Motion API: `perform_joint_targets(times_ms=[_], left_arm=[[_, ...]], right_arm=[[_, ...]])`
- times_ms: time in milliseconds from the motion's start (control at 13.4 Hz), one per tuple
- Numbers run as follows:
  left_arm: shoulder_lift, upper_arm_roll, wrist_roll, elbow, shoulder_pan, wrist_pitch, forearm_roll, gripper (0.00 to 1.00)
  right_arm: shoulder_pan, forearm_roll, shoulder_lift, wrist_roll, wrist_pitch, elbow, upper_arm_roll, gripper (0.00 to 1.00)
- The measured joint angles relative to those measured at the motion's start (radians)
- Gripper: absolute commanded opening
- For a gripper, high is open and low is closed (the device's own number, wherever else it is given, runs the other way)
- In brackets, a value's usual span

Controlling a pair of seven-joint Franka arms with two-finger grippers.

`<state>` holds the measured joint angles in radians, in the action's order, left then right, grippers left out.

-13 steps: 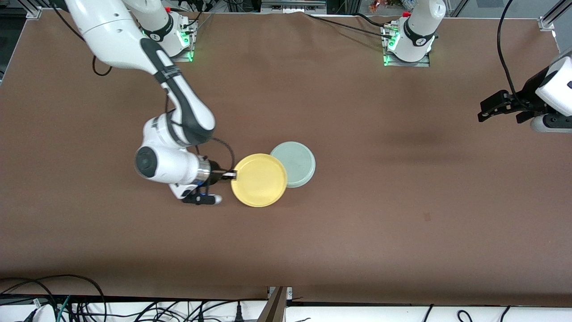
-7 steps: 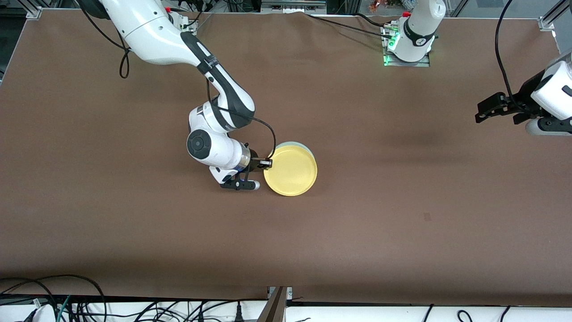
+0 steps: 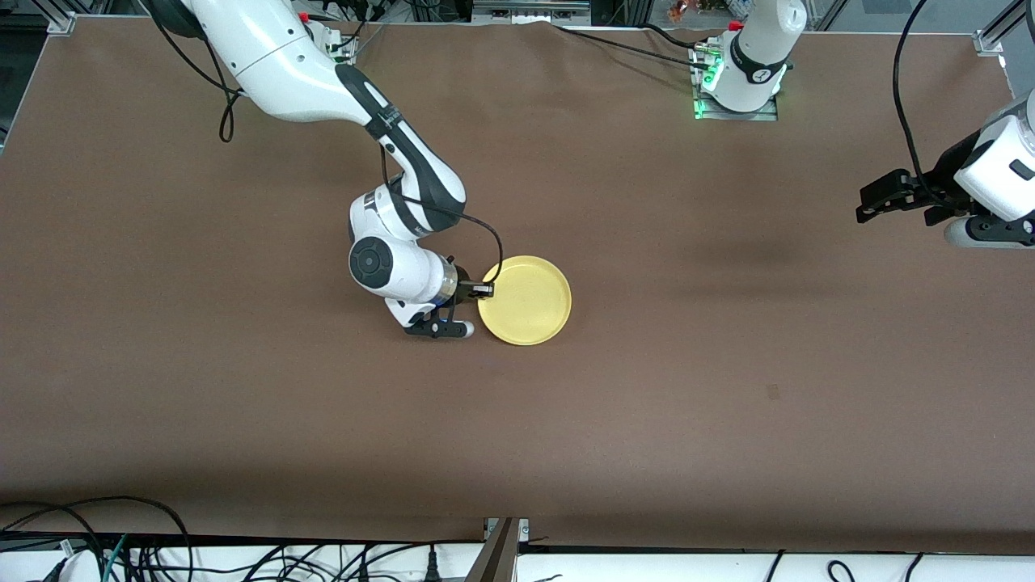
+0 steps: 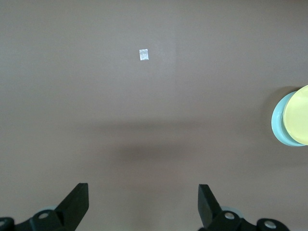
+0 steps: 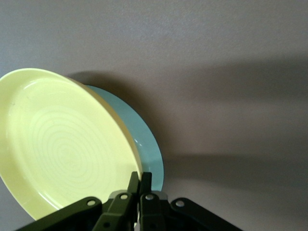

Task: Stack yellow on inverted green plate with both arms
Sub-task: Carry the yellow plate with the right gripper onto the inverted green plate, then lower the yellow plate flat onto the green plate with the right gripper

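The yellow plate point(image 3: 525, 311) sits over the green plate point(image 5: 144, 139) mid-table, away from every edge, nearly covering it, with the right gripper point(image 3: 483, 289) pinching its rim on the side toward the right arm's end. Looks like the placing step, so next it should just let go and back off cleanly. The left gripper point(image 3: 873, 202) waits spread wide by the left arm's end edge.

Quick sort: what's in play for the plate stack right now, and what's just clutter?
In play:
- yellow plate, rim pinched by the right gripper, over the green plate
- green plate, almost covered by the yellow
- left gripper, open, waiting over the left arm's end of the table

Lying about:
- small white scrap on the table
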<state>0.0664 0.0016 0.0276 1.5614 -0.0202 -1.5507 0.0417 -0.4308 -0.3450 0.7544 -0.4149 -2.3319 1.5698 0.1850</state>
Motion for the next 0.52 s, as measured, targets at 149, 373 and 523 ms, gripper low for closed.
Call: perform_joint_targets(times_ms=[149,373,523], left_arm=[[0.0,0.0,0.0,0.0,0.0,0.0,0.0,1.0],[0.0,0.0,0.0,0.0,0.0,0.0,0.0,1.0],[0.0,0.0,0.0,0.0,0.0,0.0,0.0,1.0]], right_arm=[[-0.004,0.001,0.0,0.0,0.0,0.001,0.0,0.0],[-0.006,0.006,0.0,0.0,0.001,0.005,0.0,0.0],[-0.006,0.009,0.0,0.0,0.001,0.014,0.0,0.0]])
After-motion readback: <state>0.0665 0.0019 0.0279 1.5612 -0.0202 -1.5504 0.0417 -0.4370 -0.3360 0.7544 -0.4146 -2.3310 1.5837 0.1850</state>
